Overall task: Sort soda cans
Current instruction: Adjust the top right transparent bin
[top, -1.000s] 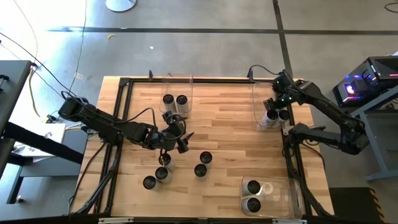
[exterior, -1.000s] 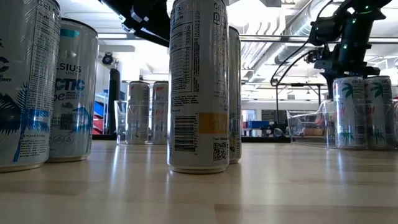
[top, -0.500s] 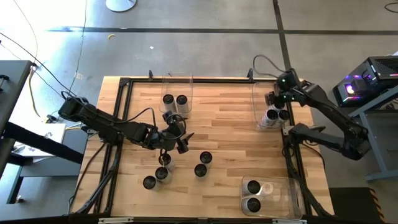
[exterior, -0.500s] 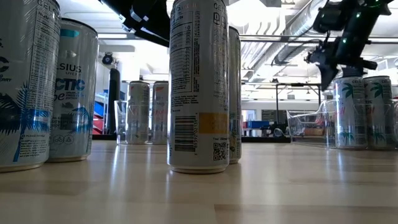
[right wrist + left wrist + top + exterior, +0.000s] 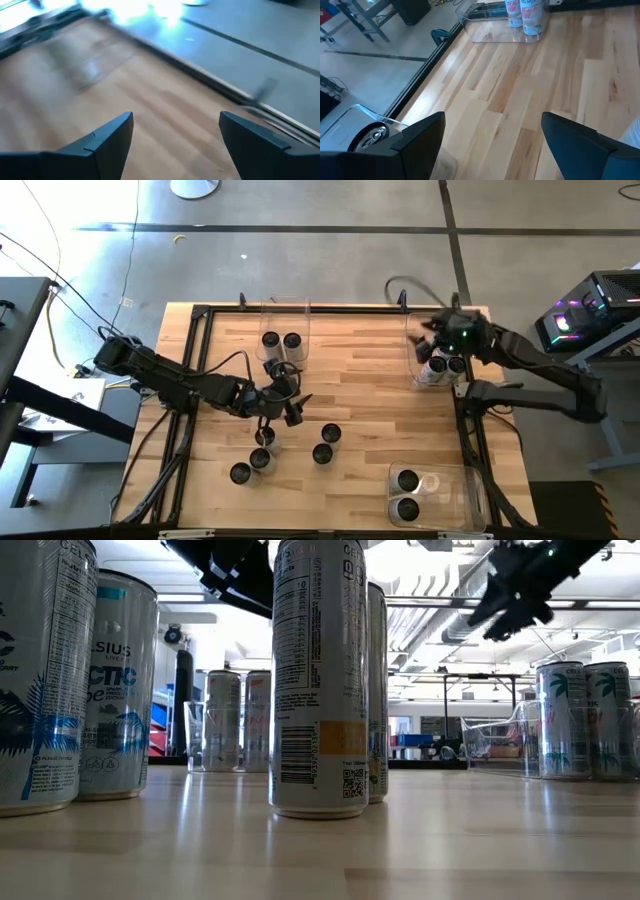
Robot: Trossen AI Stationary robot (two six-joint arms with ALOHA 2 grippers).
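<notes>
Silver soda cans with dark tops stand upright. Several are loose near the table's middle [image 5: 322,453], close in the low view [image 5: 318,680]. Two are in the far clear bin [image 5: 281,340], two in the right bin [image 5: 443,367] [image 5: 526,12] and two in the near-right bin [image 5: 407,494]. My left gripper [image 5: 287,402] [image 5: 492,145] hangs open above the table, just beyond the loose cans; nothing is between its fingers. My right gripper [image 5: 428,332] [image 5: 508,598] [image 5: 175,145] is open and empty, raised above the right bin's far end.
A black frame [image 5: 200,315] borders the wooden table top. Bare wood lies between the far bin and the right bin [image 5: 360,370]. One can top [image 5: 370,137] shows close beside my left gripper's finger. Cables run off both arms.
My right gripper has risen from just over the two cans in the right bin and swung toward the table's left and far edge. It has tipped from pointing steeply down to a shallower slant. The cans stay standing in the bin.
</notes>
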